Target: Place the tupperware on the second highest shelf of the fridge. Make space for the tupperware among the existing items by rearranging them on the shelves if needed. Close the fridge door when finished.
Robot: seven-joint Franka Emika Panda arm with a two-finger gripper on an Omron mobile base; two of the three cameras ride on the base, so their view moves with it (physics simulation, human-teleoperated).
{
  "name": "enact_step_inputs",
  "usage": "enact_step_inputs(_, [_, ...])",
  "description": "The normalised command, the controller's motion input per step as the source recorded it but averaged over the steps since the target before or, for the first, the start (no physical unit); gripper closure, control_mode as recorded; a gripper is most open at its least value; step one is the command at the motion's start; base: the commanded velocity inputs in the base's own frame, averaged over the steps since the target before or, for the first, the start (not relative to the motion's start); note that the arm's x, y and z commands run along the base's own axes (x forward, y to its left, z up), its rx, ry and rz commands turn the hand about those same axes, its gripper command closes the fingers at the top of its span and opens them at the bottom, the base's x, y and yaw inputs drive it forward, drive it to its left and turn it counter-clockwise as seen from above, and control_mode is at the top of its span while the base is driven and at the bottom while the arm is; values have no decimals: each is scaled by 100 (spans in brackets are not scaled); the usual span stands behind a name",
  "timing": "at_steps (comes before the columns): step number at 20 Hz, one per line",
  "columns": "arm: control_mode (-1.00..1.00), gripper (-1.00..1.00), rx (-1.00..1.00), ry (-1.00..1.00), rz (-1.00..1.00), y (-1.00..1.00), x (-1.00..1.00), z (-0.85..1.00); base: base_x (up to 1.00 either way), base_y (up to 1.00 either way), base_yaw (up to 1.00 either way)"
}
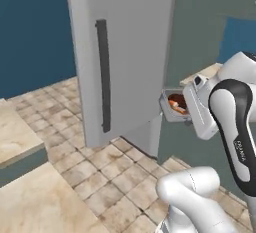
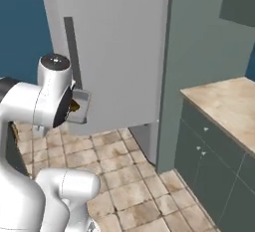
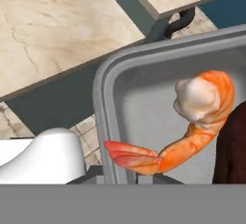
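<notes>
A: Left base view?
B: Tub (image 1: 175, 105), carried upright, mouth facing up, at the gripper (image 1: 186, 108); just right of the fridge door (image 1: 125, 52), off the floor.

A: Right base view?
B: Tub (image 2: 79, 106) before the door (image 2: 114, 47), near its handle (image 2: 72, 52). Door looks open, so shelving needn't wait.

A: Hand view?
B: Tub rim (image 3: 103, 103) close up; shrimp (image 3: 192, 122) inside. Gripper clenched on the tub, judging by that rim.
</notes>
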Motion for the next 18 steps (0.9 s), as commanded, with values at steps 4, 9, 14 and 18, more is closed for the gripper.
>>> enact_step_inputs(4, [100, 100, 0, 0, 0, 0, 0, 0, 22, 54, 42])
enact_step_inputs(9, [100, 100, 0, 0, 0, 0, 0, 0, -52, 9, 45])
enact_step_inputs(14, [100, 100, 0, 0, 0, 0, 0, 0, -100, -2, 43])
enact_step_inputs(18, [100, 100, 0, 0, 0, 0, 0, 0, -100, -11, 42])
